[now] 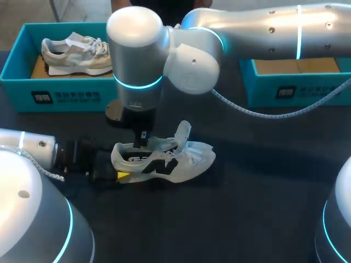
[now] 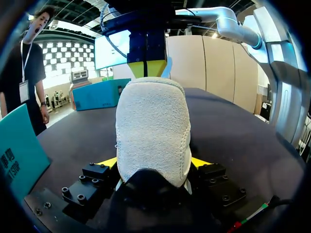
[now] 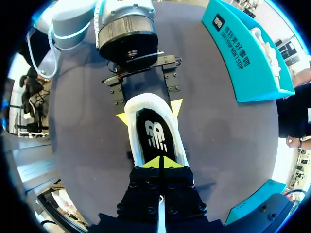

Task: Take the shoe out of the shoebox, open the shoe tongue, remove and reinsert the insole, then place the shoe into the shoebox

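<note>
Left claw (image 2: 154,162) pinches the white mesh sneaker (image 1: 164,159) by its heel, toe pointing right; right claw (image 3: 160,162), pressed together, over its opening.

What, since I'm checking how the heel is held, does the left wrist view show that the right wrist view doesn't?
Only the left wrist view: the outer back of the shoe, its fuzzy heel upright and filling the space between the left gripper fingers. Only the right wrist view: the shoe's open inside seen from above, with the dark insole lying in it. Both: the left gripper's yellow tips against either side of the heel, and the right gripper, tips together, at the shoe's opening.
</note>
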